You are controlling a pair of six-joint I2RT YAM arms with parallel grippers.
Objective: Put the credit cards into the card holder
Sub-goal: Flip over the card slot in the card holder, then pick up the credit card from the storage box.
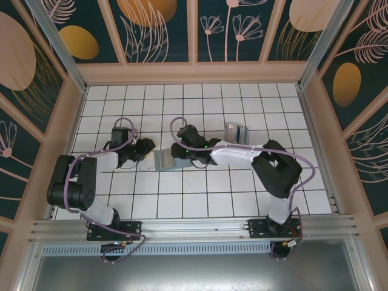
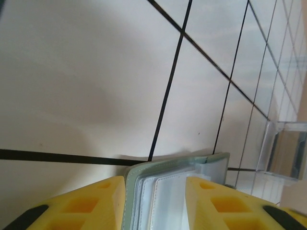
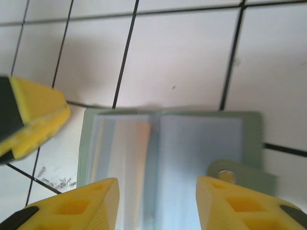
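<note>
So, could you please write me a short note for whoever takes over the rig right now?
Left gripper: jaws astride one edge of the card holder, grip unclear.
Right gripper: open above the holder, empty.
Holder lies open on the tiles between the arms.
Credit cards sit in the clear tray beyond the right arm.
Done: holder opened. Left: move the cards in.

A robot lab cell: tiled table [image 1: 200, 200]; aluminium frame [image 1: 194, 227] (floral wall panels [image 1: 230, 30]).
</note>
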